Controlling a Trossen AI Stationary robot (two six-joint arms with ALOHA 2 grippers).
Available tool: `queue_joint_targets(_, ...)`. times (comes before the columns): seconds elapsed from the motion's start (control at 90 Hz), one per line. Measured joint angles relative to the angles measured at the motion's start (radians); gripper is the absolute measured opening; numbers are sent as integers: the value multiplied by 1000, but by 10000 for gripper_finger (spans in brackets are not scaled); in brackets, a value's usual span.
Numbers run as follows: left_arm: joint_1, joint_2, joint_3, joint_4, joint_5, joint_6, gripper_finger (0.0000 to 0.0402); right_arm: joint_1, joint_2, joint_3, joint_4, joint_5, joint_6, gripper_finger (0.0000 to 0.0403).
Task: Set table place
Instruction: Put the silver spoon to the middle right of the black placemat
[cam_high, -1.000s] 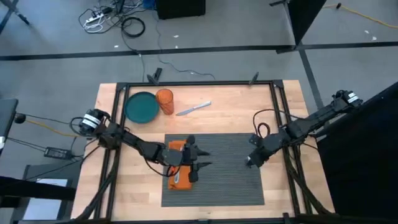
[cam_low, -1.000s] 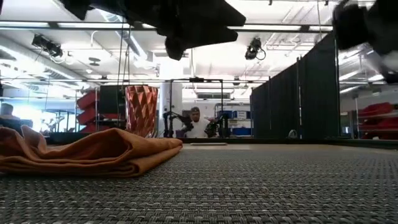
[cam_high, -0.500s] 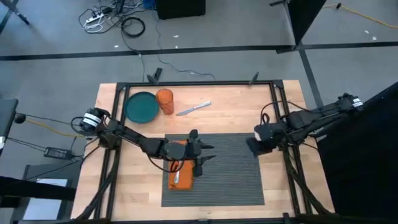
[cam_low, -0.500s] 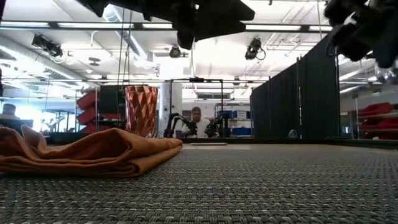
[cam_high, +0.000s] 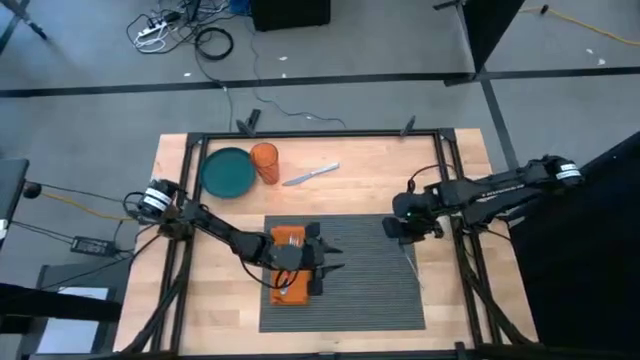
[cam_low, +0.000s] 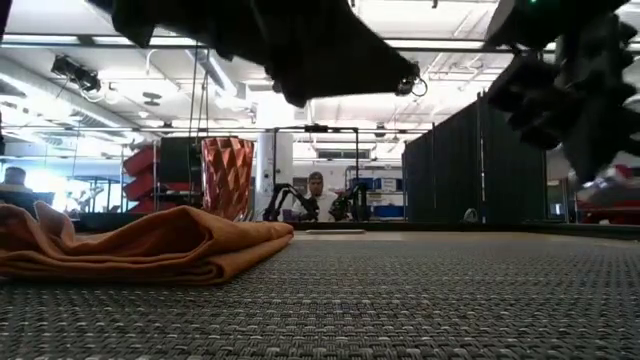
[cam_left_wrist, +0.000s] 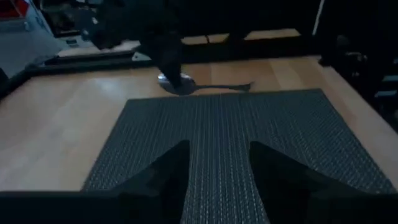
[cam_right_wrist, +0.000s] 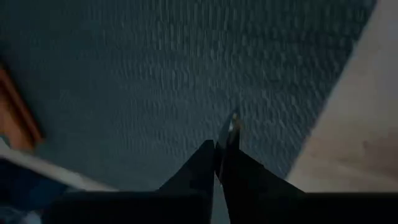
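The dark grey placemat (cam_high: 350, 270) lies flat on the wooden table (cam_high: 330, 195). A folded orange napkin (cam_high: 290, 278) rests on the placemat's left part, with a silver utensil on it. My left gripper (cam_high: 328, 258) hovers open just past the napkin's right edge, nothing between its fingers (cam_left_wrist: 217, 177). My right gripper (cam_high: 393, 228) is shut on a silver spoon, low over the placemat's far right corner (cam_low: 585, 110). The spoon (cam_left_wrist: 205, 86) is held above the placemat's right edge (cam_high: 412, 268).
A teal plate (cam_high: 228, 172), an orange cup (cam_high: 265, 162) and a knife (cam_high: 312, 174) sit on the wood beyond the placemat. A thin black frame (cam_high: 320, 135) edges the table. The placemat's middle and right half are bare.
My right gripper has gone from the placemat's right edge toward the table's far edge and a little left. The spoon now shows held in the gripper's fingers. My left gripper has stayed open over the napkin's right edge, shifting only slightly.
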Motion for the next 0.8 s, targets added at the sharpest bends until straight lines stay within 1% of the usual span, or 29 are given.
queue_joint_targets(0.222,2,10,0,10,-7,-26,152,-71,13,-55,12,81,-1,4)
queue_joint_targets(0.4,2,11,0,25,-7,-25,152,-80,35,-88,41,72,-6,18)
queue_joint_targets(0.522,2,11,0,26,-7,-25,152,-78,30,-75,26,30,-159,34)
queue_joint_targets(0.611,2,11,0,20,-7,-26,152,-58,1,-50,-46,16,-275,40)
queue_joint_targets(0.644,2,11,0,20,-7,-26,152,-40,-14,-36,-68,34,-316,40)
queue_joint_targets(0.7,2,11,0,18,-7,-26,152,2,-39,-20,-72,98,-375,40)
queue_joint_targets(0.8,2,42,1,8,-7,-32,152,120,-60,-16,-48,223,-467,38)
